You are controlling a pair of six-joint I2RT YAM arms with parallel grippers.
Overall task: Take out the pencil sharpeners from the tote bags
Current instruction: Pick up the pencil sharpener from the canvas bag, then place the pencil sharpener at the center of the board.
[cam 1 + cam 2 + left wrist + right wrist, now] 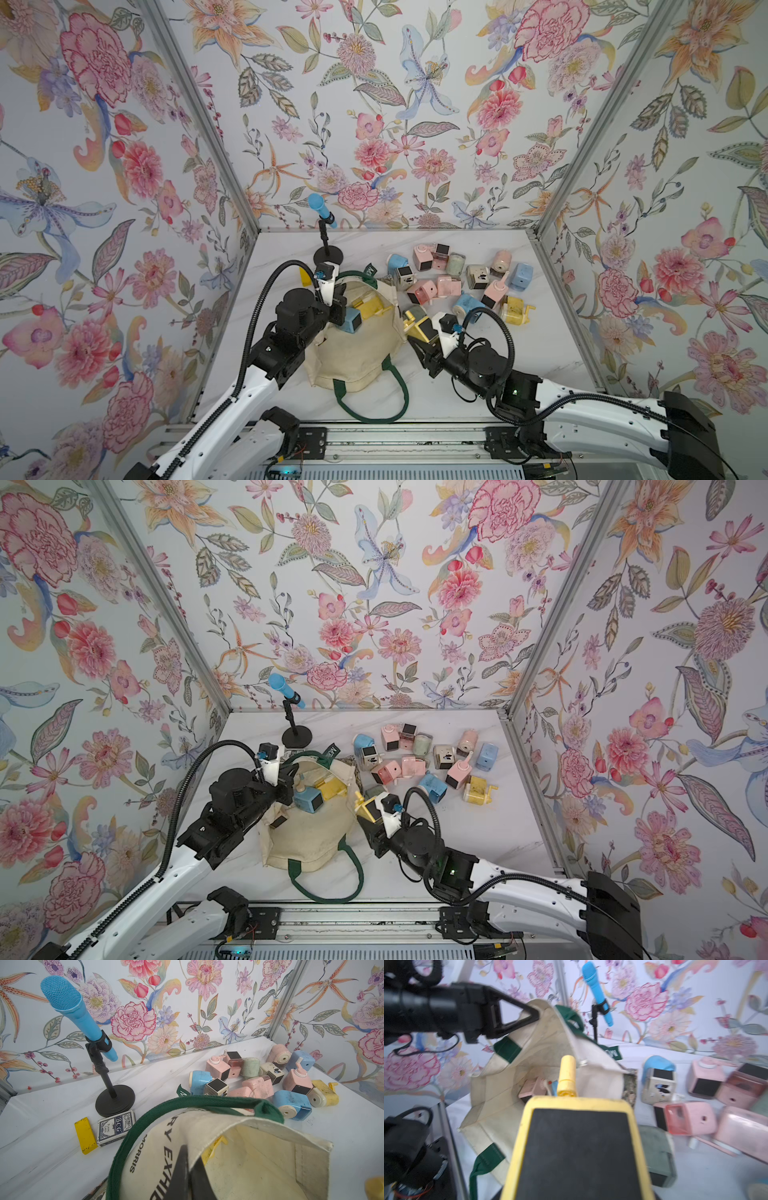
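Centrally, the left gripper (536,1015) is clamped shut on the raised rim of the tote (353,361), whose mouth gapes open toward the right gripper (420,336). Right gripper, just outside that mouth, grips a yellow sharpener (577,1147) with a dark square face, its jaws partly apart around the body and the crank (566,1072) pointing away from the wrist. Inside the tote, just beyond the left gripper, lie a blue sharpener (351,322) and a second yellow sharpener (372,307), touching each other. Beyond the right gripper, a loose pile of sharpeners (448,286) in pink, blue, cream, green and yellow rests on the table (519,353). Farther off, past the left gripper and outside the tote: a card deck (116,1128) beside a yellow bar (85,1135), then a blue microphone (62,995) on its stand (115,1101).
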